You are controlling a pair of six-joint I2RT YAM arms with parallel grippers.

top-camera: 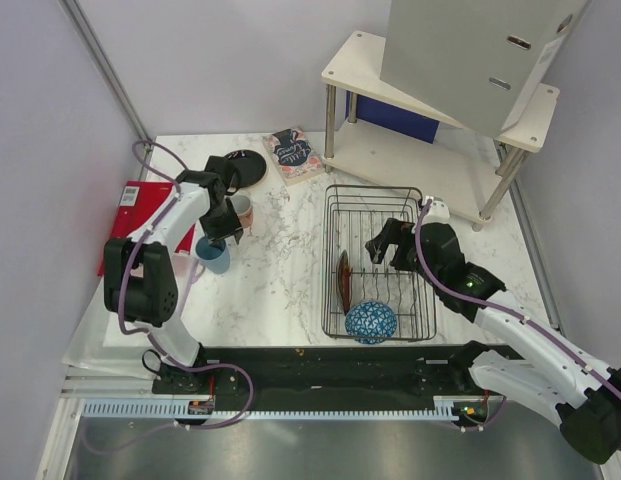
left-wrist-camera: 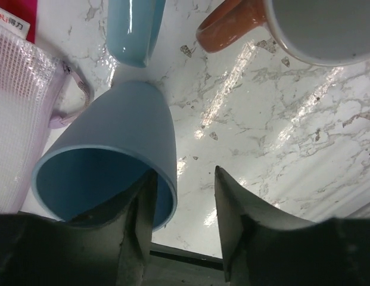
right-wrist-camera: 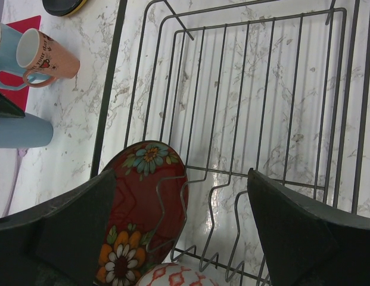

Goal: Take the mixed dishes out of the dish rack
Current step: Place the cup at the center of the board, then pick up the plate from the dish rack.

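Left end effector [left-wrist-camera: 183, 185], apart astride the rim of the light-blue ceramic cup [left-wrist-camera: 113, 161], likely leaves it on the marble table [left-wrist-camera: 280, 149]. Right end effector [right-wrist-camera: 180, 179], wide apart, hovers over the red floral plate [right-wrist-camera: 134, 196] in the black wire dish rack [right-wrist-camera: 107, 89].

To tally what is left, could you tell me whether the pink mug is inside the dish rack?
No, the pink mug sits on the marble tabletop, outside the dish rack's left wall.

The salmon-pink mug [left-wrist-camera: 316, 24] is cut by the left wrist view's top edge, the patterned bowl [right-wrist-camera: 176, 276] by the right wrist view's bottom edge.
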